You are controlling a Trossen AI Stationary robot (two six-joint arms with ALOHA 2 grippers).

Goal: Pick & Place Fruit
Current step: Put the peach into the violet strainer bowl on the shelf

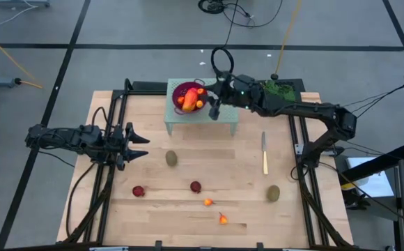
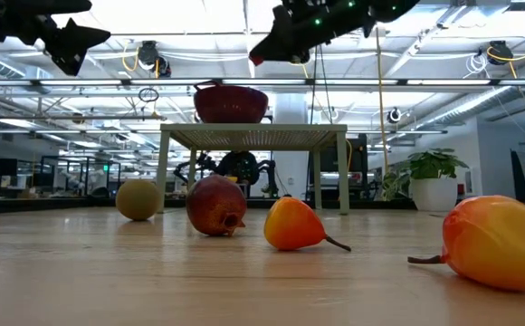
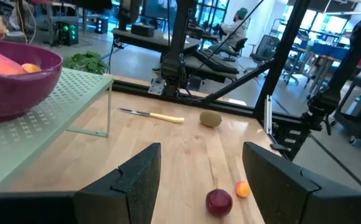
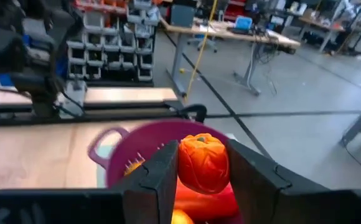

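the right gripper (image 1: 214,110) hangs at upper centre of the high view, just right of the purple bowl (image 1: 189,97). its fingers (image 4: 159,180) are clamped on a small orange pumpkin-like fruit (image 4: 202,163), held over the bowl in the right wrist view. the bowl stands on a pale green perforated stand (image 1: 224,122) at the top middle of the tabletop (image 1: 209,157), and already holds a red-orange oblong (image 1: 187,97) and some small orange fruit (image 1: 199,104).

the left gripper (image 1: 136,146) waits at the left of the high view, above the tabletop, fingers (image 3: 142,180) apart and holding nothing.

the other fruit lie loose on the wood. a brown-green oval (image 1: 171,159) sits left of centre, and a second oval (image 1: 274,192) sits at lower right. two dark red balls (image 1: 138,191) (image 1: 196,187) lie in the lower middle, well apart from each other. below them are two tiny orange-red pieces (image 1: 207,202) (image 1: 223,219), near the bottom edge. a yellow-handled knife (image 1: 264,153) lies right of centre, running up and down the frame, between the stand and the second oval.
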